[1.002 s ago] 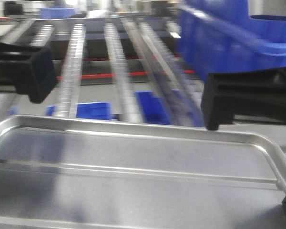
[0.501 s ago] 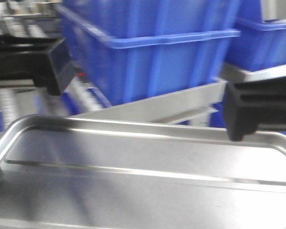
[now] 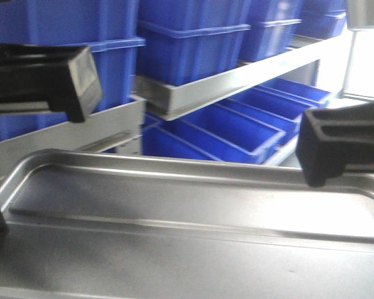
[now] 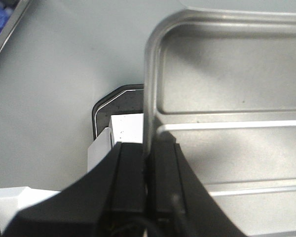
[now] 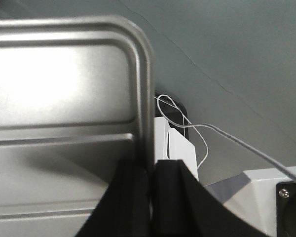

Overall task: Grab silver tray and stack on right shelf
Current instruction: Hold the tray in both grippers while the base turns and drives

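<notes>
Bins on racks beyond silver tray

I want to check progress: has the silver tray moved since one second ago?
Yes. The silver tray has swung rightward with the robot: the blue bins behind it slid left across the front view, while it kept its place in the frame.

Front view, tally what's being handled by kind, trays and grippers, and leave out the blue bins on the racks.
Silver tray: 1
Grippers, jaws shut on the tray's rim: 2 (left gripper, right gripper)
Total: 3
</notes>
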Robot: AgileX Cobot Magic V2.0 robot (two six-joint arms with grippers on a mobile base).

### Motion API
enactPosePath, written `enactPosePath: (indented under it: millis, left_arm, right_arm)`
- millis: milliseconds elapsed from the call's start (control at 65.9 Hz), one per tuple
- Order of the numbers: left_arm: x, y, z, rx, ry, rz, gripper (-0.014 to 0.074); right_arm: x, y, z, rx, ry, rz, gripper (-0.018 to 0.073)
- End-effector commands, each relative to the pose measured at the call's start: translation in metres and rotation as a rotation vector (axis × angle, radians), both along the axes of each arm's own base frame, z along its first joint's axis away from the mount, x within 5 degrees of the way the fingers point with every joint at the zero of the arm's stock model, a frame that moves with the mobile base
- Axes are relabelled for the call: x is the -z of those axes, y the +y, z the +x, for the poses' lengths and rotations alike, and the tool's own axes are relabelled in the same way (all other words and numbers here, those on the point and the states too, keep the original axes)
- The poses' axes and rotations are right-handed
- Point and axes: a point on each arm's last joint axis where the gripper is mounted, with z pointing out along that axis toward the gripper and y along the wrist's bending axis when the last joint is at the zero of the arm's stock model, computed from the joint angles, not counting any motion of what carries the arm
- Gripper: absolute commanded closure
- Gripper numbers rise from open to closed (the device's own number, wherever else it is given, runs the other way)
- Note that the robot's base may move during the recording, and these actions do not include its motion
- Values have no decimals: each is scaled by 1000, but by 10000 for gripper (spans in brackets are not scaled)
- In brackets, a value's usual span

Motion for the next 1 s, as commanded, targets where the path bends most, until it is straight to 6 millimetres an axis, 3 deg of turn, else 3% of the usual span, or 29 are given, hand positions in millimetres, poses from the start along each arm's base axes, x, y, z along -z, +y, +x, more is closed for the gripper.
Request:
enactPosePath:
  millis: [0,668,987]
  left_arm:
    - [-12,4,-2,12,-25,-8,687]
    - [-12,4,-2,12,-23,-6,687]
    - [-10,13,-5,-6,16,92,687]
  right_arm:
    - [-11,-14,0,31,-6,-106,487]
    - [-11,-14,0,31,-6,-106,487]
    - [-11,-14,0,31,-6,-106,487]
